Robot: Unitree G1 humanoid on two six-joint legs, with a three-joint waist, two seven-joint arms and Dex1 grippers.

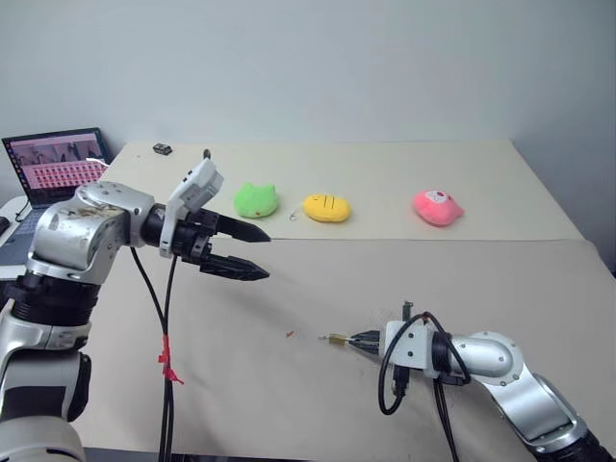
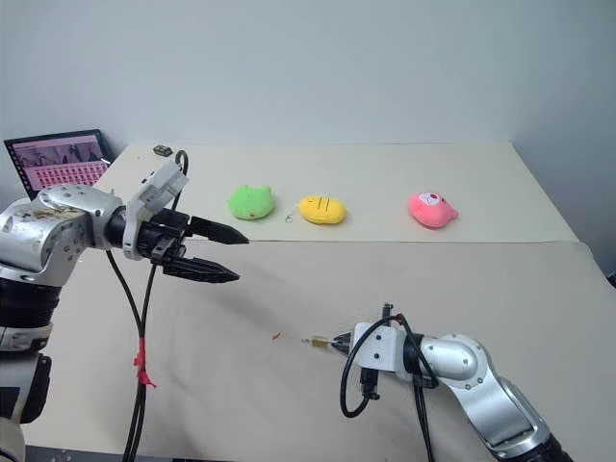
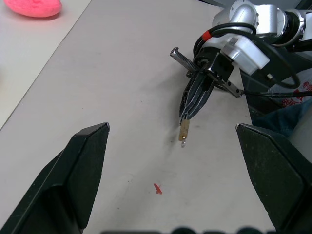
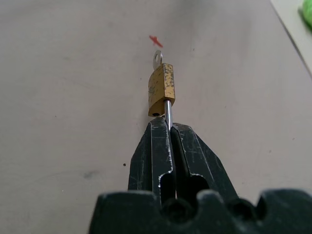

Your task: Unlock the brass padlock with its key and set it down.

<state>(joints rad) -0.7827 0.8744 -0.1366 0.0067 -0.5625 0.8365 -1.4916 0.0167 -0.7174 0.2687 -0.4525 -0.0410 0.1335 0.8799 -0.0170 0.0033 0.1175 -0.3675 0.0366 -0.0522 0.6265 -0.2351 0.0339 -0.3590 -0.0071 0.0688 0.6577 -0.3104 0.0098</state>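
— Brass, a small worn block of it, sticks out past the tips of my right claw point(image 4: 168, 127). My two black fingers point(image 4: 152, 146) are pressed together on the thin silver shackle of the brass padlock point(image 4: 161, 90), so the lock's body juts forward beyond them, low over the table point(image 1: 462, 279).

— And the key?

— A small silver key point(image 4: 157, 58) shows at the far end of the padlock, the end away from my fingers. Whether it is fully seated I cannot tell.

— Does the padlock touch the table?

— It is very near the surface, with its shadow right under it; touching or just clear, I cannot say. A tiny red scrap point(image 3: 157, 188) lies on the table just past the padlock, on the side away from my right claw.

— What about your other claw?

— My left claw point(image 1: 252, 252) is spread wide and holds nothing. It hangs above the table, well apart from the padlock and higher than it, with its fingers point(image 3: 83, 165) pointing across toward it.

— What lies farther out from the padlock?

— Beyond it, toward the wall, three plush toys sit in a row: a green one point(image 1: 256, 199), a yellow one point(image 1: 326, 207) and a pink one point(image 1: 437, 207). A small wire loop point(image 1: 293, 217) rests between the green and the yellow. Much farther off, past my left claw, a laptop point(image 1: 58, 166) stands open, and a small dark object point(image 1: 162, 148) sits at the table's back edge.
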